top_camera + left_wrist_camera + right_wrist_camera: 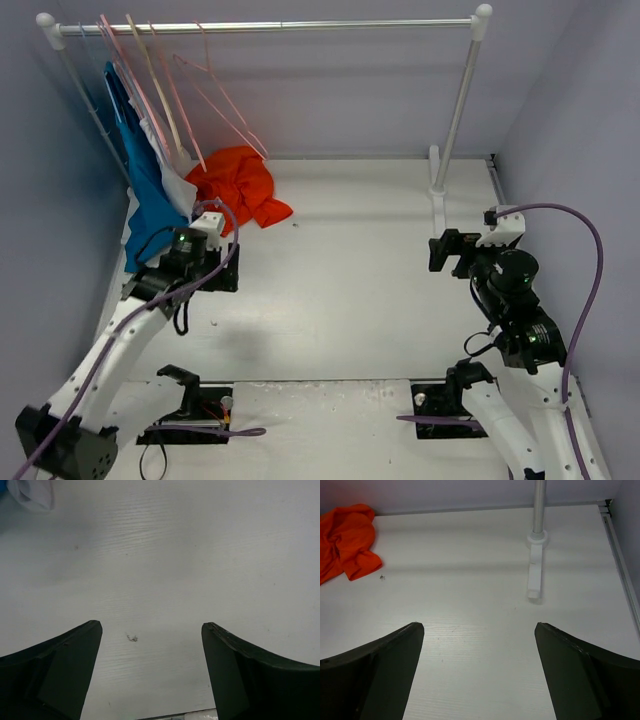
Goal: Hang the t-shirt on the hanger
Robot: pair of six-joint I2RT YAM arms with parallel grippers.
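The orange t-shirt (240, 186) lies crumpled on the table at the back left, under the rail; it also shows in the right wrist view (346, 539) at the upper left. Thin pale-pink hangers (215, 85) hang at the left end of the rail. My left gripper (215, 268) is open and empty, just in front of the t-shirt; in the left wrist view (152, 630) only bare table lies between its fingers. My right gripper (447, 252) is open and empty at the right, far from the t-shirt; its fingers frame bare table in the right wrist view (479, 627).
A clothes rail (270, 27) spans the back, with its right post and white foot (441, 195) on the table, also in the right wrist view (535, 565). A blue garment (145, 190) and a white garment (178, 185) hang at the left. Grey walls enclose three sides.
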